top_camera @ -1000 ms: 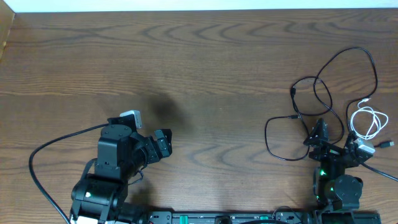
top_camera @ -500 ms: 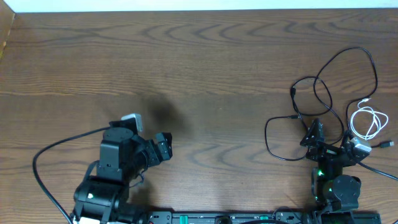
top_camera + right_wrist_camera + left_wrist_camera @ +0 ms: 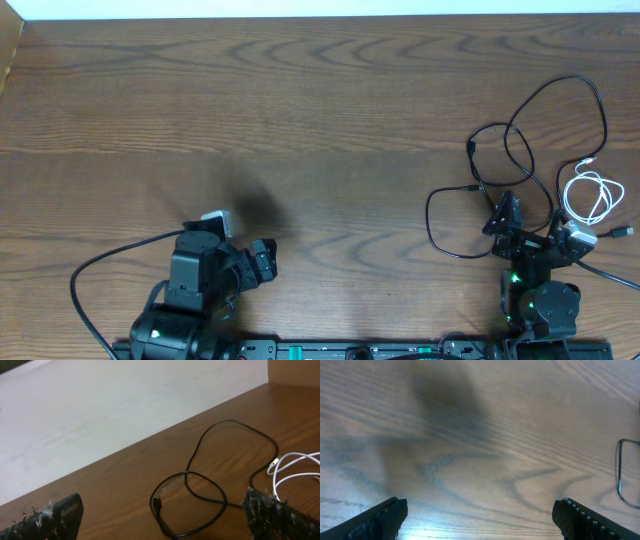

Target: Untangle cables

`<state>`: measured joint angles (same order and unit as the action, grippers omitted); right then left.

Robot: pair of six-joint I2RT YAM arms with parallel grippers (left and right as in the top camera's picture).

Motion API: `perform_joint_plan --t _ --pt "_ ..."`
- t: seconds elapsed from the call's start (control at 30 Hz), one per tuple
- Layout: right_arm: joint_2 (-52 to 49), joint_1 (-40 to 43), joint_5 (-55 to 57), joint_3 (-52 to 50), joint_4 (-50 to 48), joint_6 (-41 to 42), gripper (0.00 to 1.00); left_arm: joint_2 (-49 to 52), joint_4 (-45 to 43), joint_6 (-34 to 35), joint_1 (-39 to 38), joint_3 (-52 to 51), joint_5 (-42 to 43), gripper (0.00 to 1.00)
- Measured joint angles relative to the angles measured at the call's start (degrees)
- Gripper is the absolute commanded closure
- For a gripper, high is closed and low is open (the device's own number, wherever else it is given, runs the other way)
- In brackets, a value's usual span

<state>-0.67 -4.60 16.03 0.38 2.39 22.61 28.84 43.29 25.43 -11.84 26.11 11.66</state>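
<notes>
Left gripper and right gripper gape wide, empty; black cables and white cable lie looped on the counter

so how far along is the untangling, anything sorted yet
Done: nothing visible. The black cables cross in loops at the right side of the table, with the white cable coiled right beside them. In hand: nothing. The right gripper hangs open by those loops, and the left gripper is open over bare wood far away. Left: the whole job of pulling the cords apart.
</notes>
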Motion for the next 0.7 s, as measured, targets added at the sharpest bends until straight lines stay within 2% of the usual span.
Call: perform_joint_plan --t 0.7 --pt "0.0 0.0 0.0 0.0 0.0 0.0 0.01 -0.07 0.15 0.0 0.0 -1.01 0.0 0.02"
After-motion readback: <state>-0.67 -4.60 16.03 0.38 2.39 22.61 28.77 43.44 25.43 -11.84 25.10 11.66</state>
